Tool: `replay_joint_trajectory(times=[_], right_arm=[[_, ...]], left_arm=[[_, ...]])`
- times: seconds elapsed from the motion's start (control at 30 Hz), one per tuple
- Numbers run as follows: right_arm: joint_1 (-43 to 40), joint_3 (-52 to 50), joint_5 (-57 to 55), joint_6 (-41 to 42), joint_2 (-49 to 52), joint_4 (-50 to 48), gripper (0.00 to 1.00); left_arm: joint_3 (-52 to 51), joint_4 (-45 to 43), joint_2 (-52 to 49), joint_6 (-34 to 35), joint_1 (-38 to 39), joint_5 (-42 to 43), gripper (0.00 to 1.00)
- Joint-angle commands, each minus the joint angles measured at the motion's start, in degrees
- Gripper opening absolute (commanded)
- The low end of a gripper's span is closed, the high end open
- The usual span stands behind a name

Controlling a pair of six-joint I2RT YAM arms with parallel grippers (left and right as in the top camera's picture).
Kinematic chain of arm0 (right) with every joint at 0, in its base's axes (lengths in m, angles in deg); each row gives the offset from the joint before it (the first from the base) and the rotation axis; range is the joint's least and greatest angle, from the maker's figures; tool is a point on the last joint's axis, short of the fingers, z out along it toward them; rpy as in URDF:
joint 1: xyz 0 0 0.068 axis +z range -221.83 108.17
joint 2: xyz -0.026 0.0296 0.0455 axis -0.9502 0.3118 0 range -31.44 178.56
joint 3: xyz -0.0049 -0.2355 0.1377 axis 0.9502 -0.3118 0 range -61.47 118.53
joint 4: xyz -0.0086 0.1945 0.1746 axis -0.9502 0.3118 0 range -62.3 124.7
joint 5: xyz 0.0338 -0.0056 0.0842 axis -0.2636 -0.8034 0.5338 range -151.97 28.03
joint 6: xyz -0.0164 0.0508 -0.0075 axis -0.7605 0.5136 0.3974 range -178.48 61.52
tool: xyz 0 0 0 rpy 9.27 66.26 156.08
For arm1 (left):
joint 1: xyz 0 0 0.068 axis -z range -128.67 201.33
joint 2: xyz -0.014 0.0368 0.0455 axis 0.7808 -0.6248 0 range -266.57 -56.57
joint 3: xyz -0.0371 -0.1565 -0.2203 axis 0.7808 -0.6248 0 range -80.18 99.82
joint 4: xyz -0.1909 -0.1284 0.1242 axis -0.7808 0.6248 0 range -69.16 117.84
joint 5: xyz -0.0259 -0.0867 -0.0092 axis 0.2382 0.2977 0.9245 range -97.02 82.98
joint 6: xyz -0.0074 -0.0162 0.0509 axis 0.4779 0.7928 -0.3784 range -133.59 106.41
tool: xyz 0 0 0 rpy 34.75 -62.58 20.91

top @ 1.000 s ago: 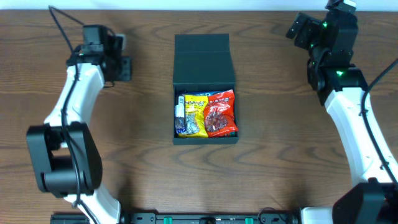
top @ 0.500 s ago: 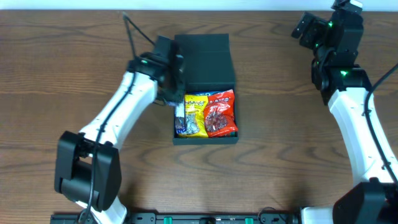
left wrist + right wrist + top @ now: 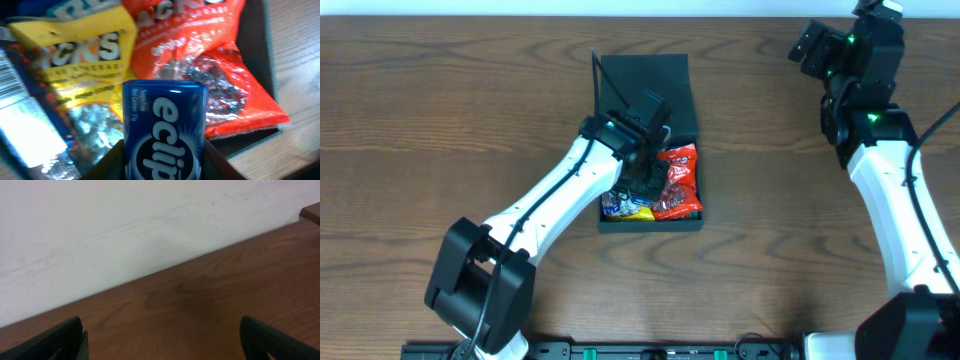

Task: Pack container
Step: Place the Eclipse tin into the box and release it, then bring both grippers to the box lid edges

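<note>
In the container point(image 3: 670, 75) lie a yellow snack packet point(image 3: 75, 55) and a red snack packet point(image 3: 200, 45). My left pincer point(image 3: 650, 182) flanks an Eclipse gum pack point(image 3: 164, 125) above them; gripped or loosed, I cannot tell.

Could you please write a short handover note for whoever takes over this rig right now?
Left end effector: over the open container, blue gum pack between its fingers; gripped or released, cannot tell.
Right end effector: open, empty, near the far edge of the table.
Done: yellow packet and red packet lie in the container.
To do: set the gum pack in, withdraw, probably close the lid.
</note>
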Motion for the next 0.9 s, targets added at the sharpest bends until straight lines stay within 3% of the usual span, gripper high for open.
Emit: replay_joint_trajectory(times=[0.0,0.3,0.53,0.6,0.67,0.87], right_arm=[[-0.9,0.2,0.31,0.52,-0.09,0.22,0.99],[-0.87,0.17,2.4,0.52,-0.09,4.87,0.99],[-0.83,0.17,18.29,-6.05,0.79,7.74,0.97],[-0.83,0.17,23.19,-6.12,2.19,8.76,0.88],[-0.79,0.17,26.21,-6.1,4.13,9.84,0.72],[-0.04,0.17,32.22,-1.95,12.07,10.21,0.09]], left_arm=[[0.98,-0.02,0.55,1.07,0.52,0.15,0.73],[3.8,-4.48,0.55,2.86,-4.46,-0.2,0.71],[10.36,-10.78,0.55,-4.81,-12.83,-0.28,0.65],[10.64,-13.29,0.55,-7.76,-15.89,-0.28,0.64],[10.64,-15.34,0.55,-10.38,-18.51,-0.28,0.6],[10.62,-22.8,0.48,-14.69,-26.45,-0.96,0.16]])
